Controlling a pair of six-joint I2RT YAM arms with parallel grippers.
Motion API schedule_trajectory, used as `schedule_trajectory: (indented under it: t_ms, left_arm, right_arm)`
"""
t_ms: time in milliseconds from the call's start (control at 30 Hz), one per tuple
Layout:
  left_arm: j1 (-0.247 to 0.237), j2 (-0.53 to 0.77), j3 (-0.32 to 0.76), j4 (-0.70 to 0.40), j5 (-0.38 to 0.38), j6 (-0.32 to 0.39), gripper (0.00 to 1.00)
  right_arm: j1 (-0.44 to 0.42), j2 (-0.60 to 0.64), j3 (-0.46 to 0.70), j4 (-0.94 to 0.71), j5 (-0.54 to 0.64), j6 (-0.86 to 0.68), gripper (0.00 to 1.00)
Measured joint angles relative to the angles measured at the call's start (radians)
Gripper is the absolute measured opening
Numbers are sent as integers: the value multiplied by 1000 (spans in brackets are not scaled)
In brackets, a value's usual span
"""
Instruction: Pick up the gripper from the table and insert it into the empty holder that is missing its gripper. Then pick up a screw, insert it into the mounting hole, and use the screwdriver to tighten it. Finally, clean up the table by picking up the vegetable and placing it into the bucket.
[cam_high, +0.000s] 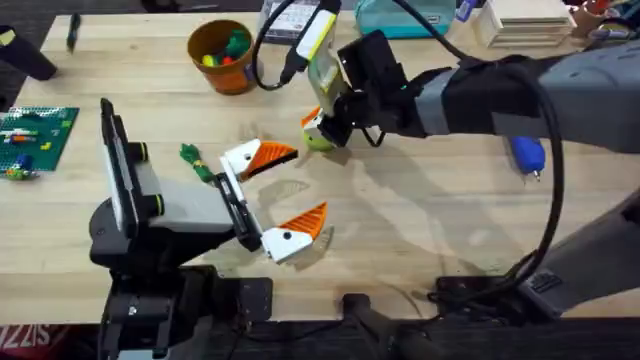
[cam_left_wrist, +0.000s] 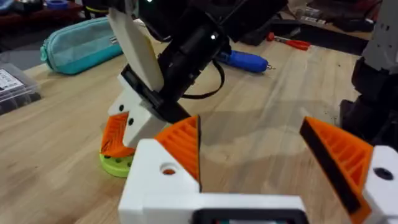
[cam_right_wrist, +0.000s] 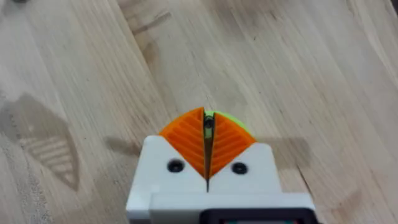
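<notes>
My right gripper (cam_high: 315, 128) reaches to mid-table with its tips down on a flat lime-green ring (cam_left_wrist: 117, 164). Its orange pads (cam_right_wrist: 186, 134) are shut. My left gripper (cam_high: 300, 185) stands open nearer the front, both white blocks bearing orange tips, one with a dark hole (cam_left_wrist: 168, 169). The green vegetable (cam_high: 194, 160) lies just left of it. The orange bucket (cam_high: 222, 55) stands at the back. The blue screwdriver (cam_high: 527, 153) lies to the right. The loose gripper is already set in its holder on my left gripper.
A green studded board (cam_high: 35, 135) lies at the left edge. A teal pouch (cam_left_wrist: 81, 43) and a red-handled tool (cam_left_wrist: 289, 42) sit along the back. A cable (cam_high: 265, 50) loops beside the bucket. Bare wood lies between the grippers and the screwdriver.
</notes>
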Motion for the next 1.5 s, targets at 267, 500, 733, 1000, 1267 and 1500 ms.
schedule_trajectory:
  t_ms: [267,500,733,1000,1267,1500]
  left_arm:
    - [0,0,0,0,0,0,986]
    - [0,0,0,0,0,0,986]
    - [0,0,0,0,0,0,986]
    - [0,0,0,0,0,0,985]
    - [0,0,0,0,0,0,985]
    - [0,0,0,0,0,11,985]
  right_arm:
    - [0,-5,0,-1,1,1,5]
    - [0,-80,0,-6,0,15,5]
    - [0,-153,0,-21,0,27,5]
    - [0,-214,75,-307,0,55,5]
    - [18,-318,280,-525,1,71,5]
    - [122,-352,416,-635,0,122,5]
